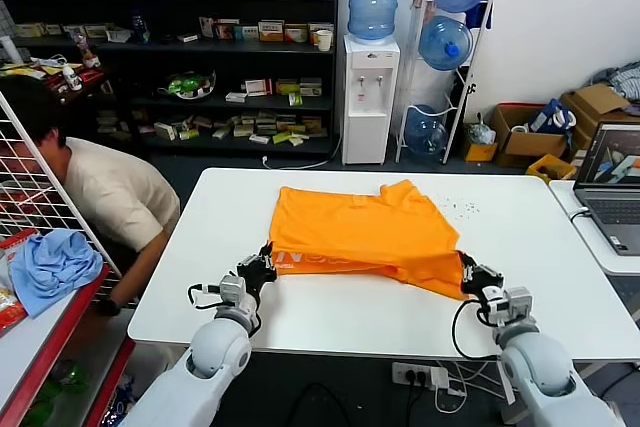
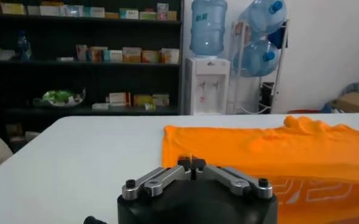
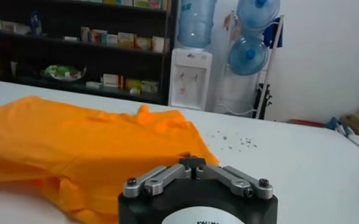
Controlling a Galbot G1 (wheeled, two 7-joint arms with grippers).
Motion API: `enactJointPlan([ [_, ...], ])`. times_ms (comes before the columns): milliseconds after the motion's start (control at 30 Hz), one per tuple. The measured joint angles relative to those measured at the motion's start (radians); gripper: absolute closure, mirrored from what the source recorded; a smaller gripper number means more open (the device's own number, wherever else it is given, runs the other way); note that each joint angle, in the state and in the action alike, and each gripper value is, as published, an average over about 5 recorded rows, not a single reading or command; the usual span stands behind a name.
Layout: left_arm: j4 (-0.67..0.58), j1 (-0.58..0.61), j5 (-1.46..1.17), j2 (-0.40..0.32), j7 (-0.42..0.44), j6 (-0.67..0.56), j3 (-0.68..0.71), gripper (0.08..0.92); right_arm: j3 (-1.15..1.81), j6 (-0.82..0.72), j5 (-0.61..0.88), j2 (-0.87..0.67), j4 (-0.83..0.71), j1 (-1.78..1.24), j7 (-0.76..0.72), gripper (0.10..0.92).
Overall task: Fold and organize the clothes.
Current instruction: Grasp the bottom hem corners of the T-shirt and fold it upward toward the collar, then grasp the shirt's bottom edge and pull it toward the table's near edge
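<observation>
The orange T-shirt [image 1: 360, 232] lies on the white table [image 1: 300, 307], its near part doubled over so a pale print [image 1: 292, 260] shows at the near-left edge. My left gripper [image 1: 262, 259] is at the shirt's near-left corner, shut with a sliver of orange fabric between its tips [image 2: 192, 163]. My right gripper [image 1: 466, 269] is at the near-right corner, shut on the orange fabric there [image 3: 192, 162]. The shirt spreads away from both grippers in the left wrist view [image 2: 270, 149] and the right wrist view [image 3: 88, 143].
A person [image 1: 95, 192] bends down at the table's left side. A red rack [image 1: 60, 317] holds a light blue cloth [image 1: 50, 265]. A laptop [image 1: 612, 187] sits on a side table at right. Small dark specks [image 1: 455, 209] lie beyond the shirt.
</observation>
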Motion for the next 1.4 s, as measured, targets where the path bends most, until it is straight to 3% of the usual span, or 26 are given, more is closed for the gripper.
enactJointPlan([
  [167,0.016,-0.016,-0.004,0.007,0.011,0.008,0.007,0.846,-0.017,-0.006,0.01,0.011,-0.027,0.034,-0.004,0.759],
  [733,-0.066,0.047,-0.113,0.056,-0.007,0.071,0.011,0.353,0.05,-0.083,0.002,-0.009,0.088,-0.126,0.028,0.284],
  [867,-0.064,0.046,-0.142,0.052,-0.01,0.084,0.015,0.243,0.06,-0.092,-0.002,-0.004,0.093,-0.149,0.031,0.213],
  [1000,-0.049,0.039,-0.159,0.043,-0.01,0.093,0.022,0.186,0.063,-0.102,-0.004,-0.002,0.089,-0.16,0.031,0.215],
  [1200,-0.01,0.019,-0.172,0.028,-0.004,0.107,0.035,0.182,0.063,-0.105,-0.005,-0.002,0.067,-0.163,0.031,0.362],
  [1400,0.028,0.0,-0.185,0.019,0.018,0.116,0.049,0.311,0.062,-0.106,0.001,0.0,0.042,-0.156,0.031,0.536],
])
